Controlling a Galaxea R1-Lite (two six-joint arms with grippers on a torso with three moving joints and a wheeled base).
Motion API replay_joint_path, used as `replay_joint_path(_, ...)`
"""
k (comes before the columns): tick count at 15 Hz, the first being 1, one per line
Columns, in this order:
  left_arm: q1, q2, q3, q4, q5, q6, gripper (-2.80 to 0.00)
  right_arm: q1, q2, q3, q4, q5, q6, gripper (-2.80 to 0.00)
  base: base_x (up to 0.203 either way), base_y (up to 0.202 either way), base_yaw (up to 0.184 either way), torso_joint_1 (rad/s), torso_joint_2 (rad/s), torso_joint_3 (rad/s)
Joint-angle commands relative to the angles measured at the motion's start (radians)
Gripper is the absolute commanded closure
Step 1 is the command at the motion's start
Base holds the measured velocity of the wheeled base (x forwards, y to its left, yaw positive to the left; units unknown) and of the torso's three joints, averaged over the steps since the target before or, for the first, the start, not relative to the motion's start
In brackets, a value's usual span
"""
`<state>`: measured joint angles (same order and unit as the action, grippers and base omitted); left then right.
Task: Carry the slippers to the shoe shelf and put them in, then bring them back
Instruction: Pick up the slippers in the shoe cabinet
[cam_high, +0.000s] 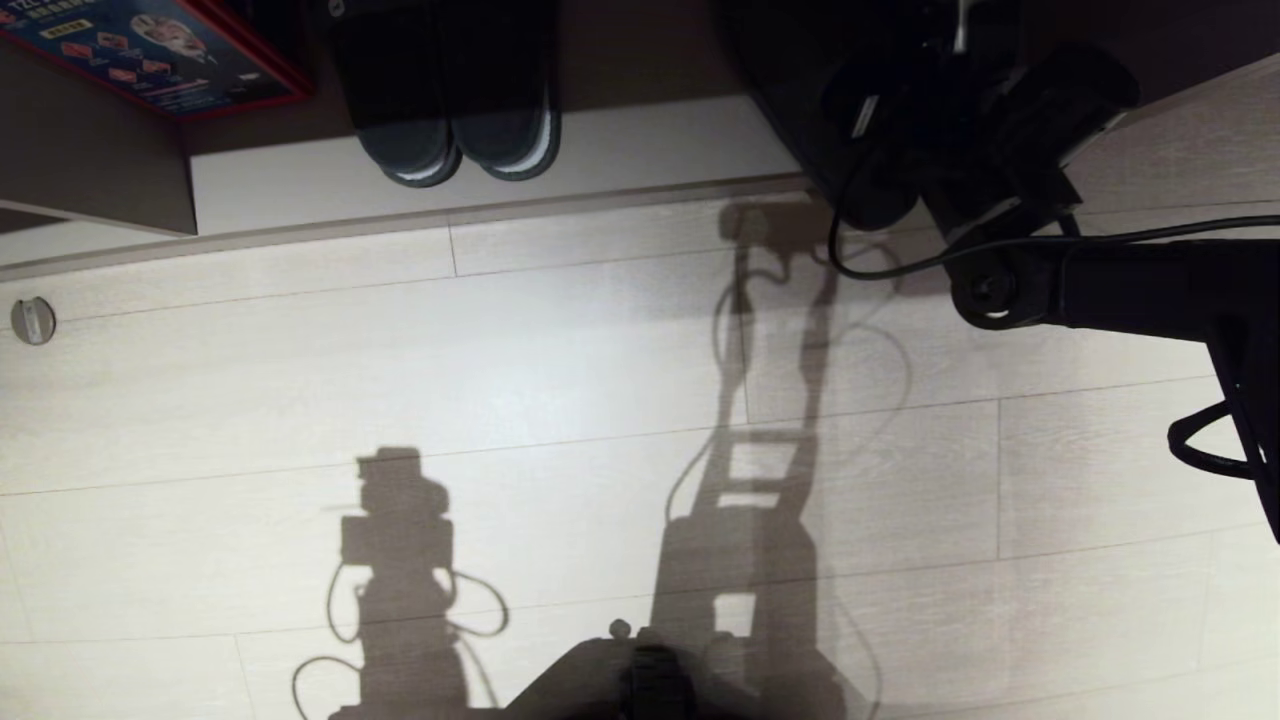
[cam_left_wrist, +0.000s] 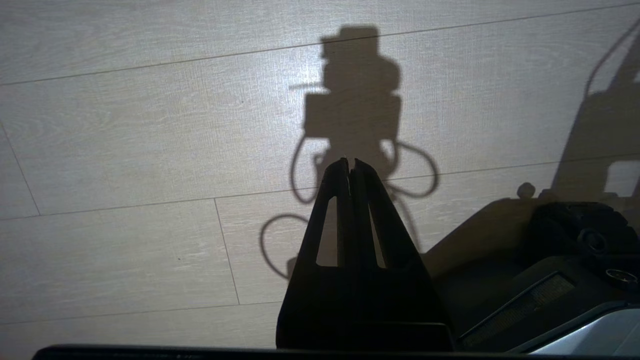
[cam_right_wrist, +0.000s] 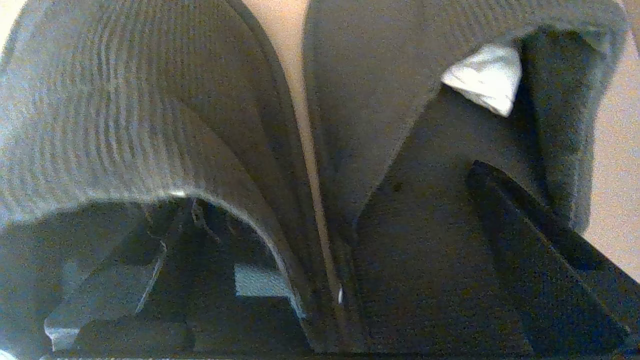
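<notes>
Right wrist view: right gripper (cam_right_wrist: 320, 280) spread wide, one finger (cam_right_wrist: 105, 290) inside each of the slippers (cam_right_wrist: 150, 125) | step: likely gripping the pair | next: close and lift clear of the low ledge (cam_high: 640, 150) | room: bare floor (cam_high: 560, 400) behind | left gripper (cam_left_wrist: 351, 167) closed, parked over floor.

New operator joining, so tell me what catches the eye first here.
The slippers fill the right wrist view, with one finger of the open right gripper inside each. In the head view a darker pair stands at the top on a pale ledge, and arm shadows cross the floor.
</notes>
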<state>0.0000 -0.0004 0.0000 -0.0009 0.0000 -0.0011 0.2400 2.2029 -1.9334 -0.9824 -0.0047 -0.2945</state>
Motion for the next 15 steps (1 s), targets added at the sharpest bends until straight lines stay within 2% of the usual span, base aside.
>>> replay_joint_path(1,0.0,0.0,0.0,-0.001,0.0,0.0,0.0,-0.004,0.021,0.001,-0.013,0.001,0.012,-2.8,0.0,0.0,0.0,0.0,0.0,0.0)
replay_joint_path(10,0.0,0.0,0.0,-0.001,0.0,-0.002,0.0,-0.004,0.02,0.002,-0.006,0.018,0.032,-2.8,0.0,0.0,0.0,0.0,0.0,0.0)
replay_joint_path(11,0.0,0.0,0.0,-0.001,0.0,-0.004,0.0,-0.004,0.019,0.002,-0.015,0.018,0.044,0.0,0.0,0.0,0.0,0.0,0.0,0.0)
replay_joint_path(15,0.0,0.0,0.0,-0.001,0.0,-0.004,0.0,-0.004,0.012,0.002,-0.025,0.025,0.051,0.0,0.0,0.0,0.0,0.0,0.0,0.0)
